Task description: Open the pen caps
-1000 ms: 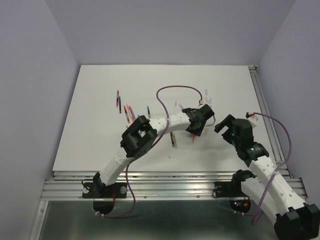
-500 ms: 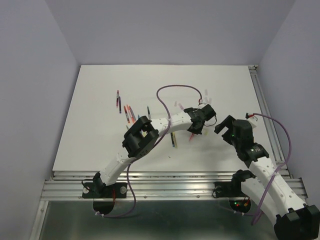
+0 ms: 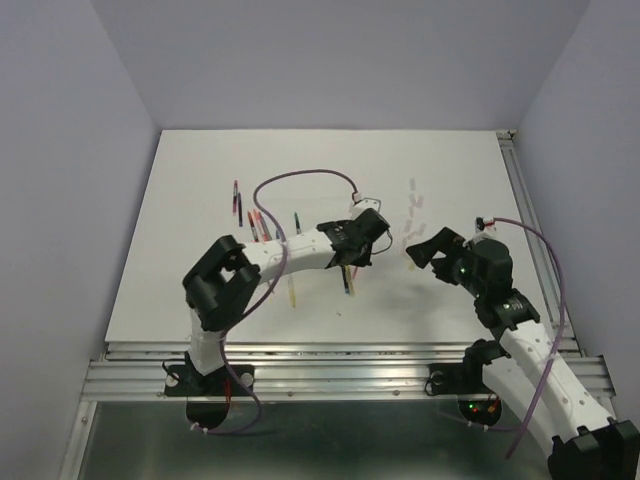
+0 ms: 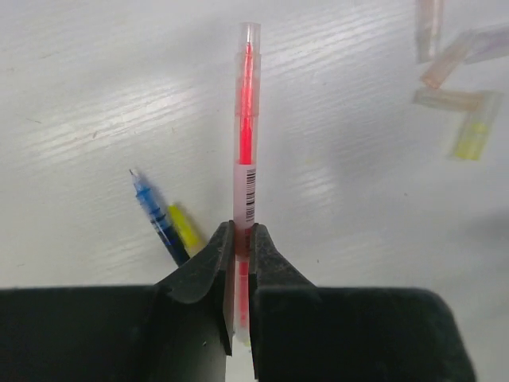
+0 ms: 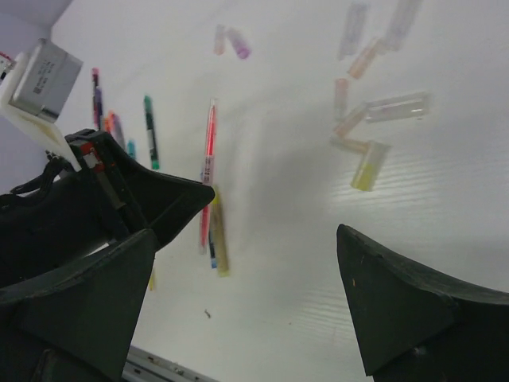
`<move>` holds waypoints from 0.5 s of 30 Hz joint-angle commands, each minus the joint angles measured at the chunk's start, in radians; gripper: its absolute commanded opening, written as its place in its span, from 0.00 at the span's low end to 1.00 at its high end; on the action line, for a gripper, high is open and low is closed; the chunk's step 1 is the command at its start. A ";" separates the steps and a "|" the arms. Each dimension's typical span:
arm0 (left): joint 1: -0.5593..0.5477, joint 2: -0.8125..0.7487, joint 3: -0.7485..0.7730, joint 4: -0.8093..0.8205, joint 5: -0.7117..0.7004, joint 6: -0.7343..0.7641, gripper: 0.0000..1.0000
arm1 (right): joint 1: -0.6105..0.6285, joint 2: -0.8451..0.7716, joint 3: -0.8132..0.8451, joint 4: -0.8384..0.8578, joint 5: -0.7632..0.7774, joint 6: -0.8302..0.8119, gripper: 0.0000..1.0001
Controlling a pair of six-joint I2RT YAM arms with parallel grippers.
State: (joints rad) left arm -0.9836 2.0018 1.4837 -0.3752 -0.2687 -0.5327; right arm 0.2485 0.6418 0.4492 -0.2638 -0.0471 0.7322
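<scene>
Pen cap (image 4: 248, 56), pen (image 4: 249, 199) newly in jaws

Beyond the loose caps (image 3: 417, 205) the table (image 3: 300, 160) lies open; left of them, scattered pens (image 3: 238, 203) and the left arm (image 3: 290, 255) block passage.

Lower end of the red pen (image 4: 246, 119) hidden between the clamped fingers of the left gripper (image 4: 242, 237), blue pen (image 4: 155, 211) and yellow pen (image 4: 183, 225) disappearing behind one finger, loose pen caps (image 4: 429, 28) cut by the top and right edges, pens (image 3: 238, 205) in the top view too small to tell whether capped, right gripper (image 5: 246, 239) fingers cut off at the bottom edge.
</scene>
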 commanded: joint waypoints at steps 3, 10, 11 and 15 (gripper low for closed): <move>-0.007 -0.416 -0.423 0.358 0.055 -0.098 0.00 | -0.003 0.082 -0.108 0.480 -0.489 0.100 1.00; -0.009 -0.739 -0.802 0.630 0.207 -0.167 0.00 | 0.219 0.287 -0.022 0.597 -0.363 0.122 1.00; -0.010 -0.770 -0.828 0.647 0.220 -0.168 0.00 | 0.253 0.311 -0.006 0.595 -0.326 0.107 1.00; -0.012 -0.903 -0.922 0.667 0.221 -0.171 0.00 | 0.333 0.403 0.026 0.684 -0.275 0.127 1.00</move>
State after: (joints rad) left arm -0.9874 1.2037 0.6098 0.1665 -0.0807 -0.6838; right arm 0.5438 1.0023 0.3985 0.2535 -0.3904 0.8566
